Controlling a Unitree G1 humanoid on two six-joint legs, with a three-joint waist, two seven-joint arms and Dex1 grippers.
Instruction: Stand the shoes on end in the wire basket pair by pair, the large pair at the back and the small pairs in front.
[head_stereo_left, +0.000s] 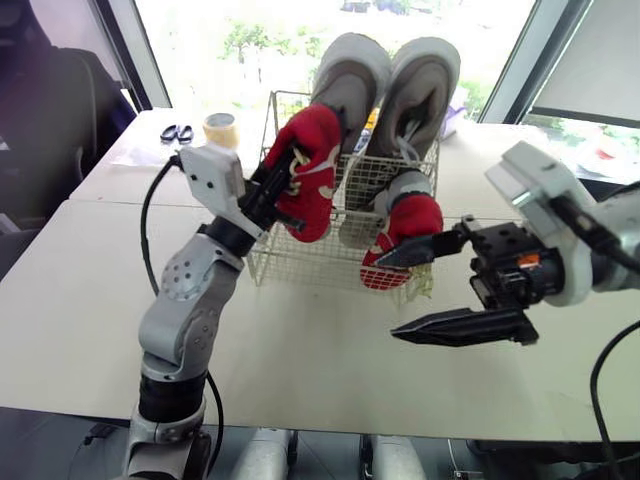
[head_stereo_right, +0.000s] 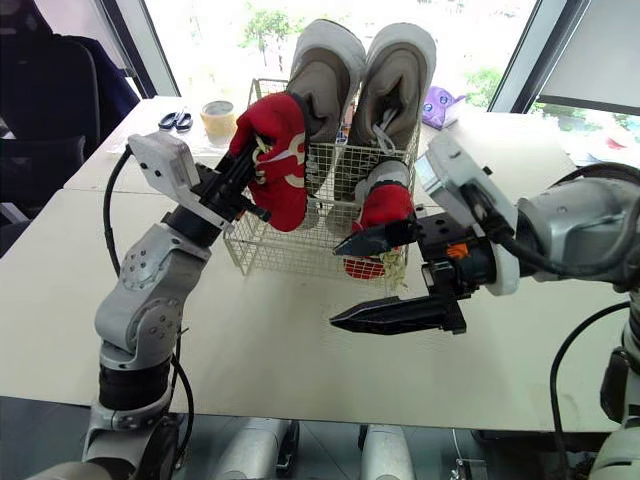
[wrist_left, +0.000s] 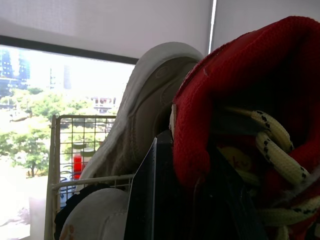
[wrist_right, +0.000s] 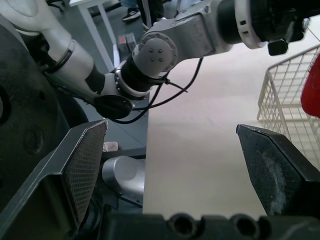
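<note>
The tabletop (head_stereo_left: 300, 360) spreads wide beneath both arms, and the wire basket (head_stereo_left: 310, 262) sits on it just beyond the two end effectors. On the basket's side farthest from them, the large grey pair (head_stereo_left: 350, 75) stands on end, rising well above the rim.

The left end effector (head_stereo_left: 283, 180) is clenched on a red shoe (head_stereo_left: 312, 170), gripped at its laced opening. It holds the shoe over the basket's front edge, close against the nearer grey shoe. The second red shoe (head_stereo_left: 410, 225) stands in the basket's front, right by the upper finger of the right end effector (head_stereo_left: 384, 299). That one is released, fingers wide apart with nothing between them. Whether the finger touches the shoe, I cannot tell.

To my eye, the step in hand is seating the held shoe beside its mate. It wants a straight descent inside the rim, kept upright and clear of the grey pair. The loose laces look likely to catch the wire, so I would let go only once the shoe rests on the basket floor.
</note>
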